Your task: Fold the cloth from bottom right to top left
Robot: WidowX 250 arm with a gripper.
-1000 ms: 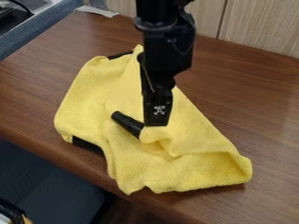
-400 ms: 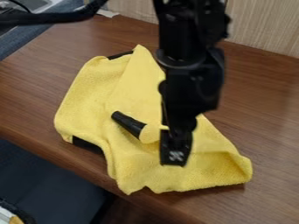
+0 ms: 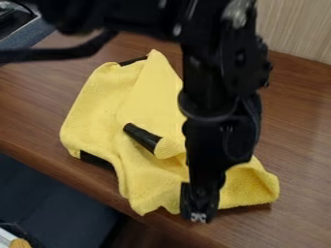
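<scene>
The gripper (image 3: 199,213) hangs over the lower right part of the yellow cloth (image 3: 142,126), at the cloth's front edge near the table's edge. The cloth lies bunched on the wooden table, one layer turned over toward its top, with a rolled dark-edged corner near its middle. Black edging also shows at its upper left and lower left. The arm hides part of the cloth's right half. Whether the gripper touches the cloth cannot be told.
The brown table (image 3: 300,145) extends to the right and left of the cloth. Its front edge drops toward a dark blue seat (image 3: 52,203) at lower left. A pale wood panel (image 3: 297,29) stands behind.
From over the cloth's middle, the gripper has moved down the view and slightly right to the cloth's front edge. The cloth looks the same.
</scene>
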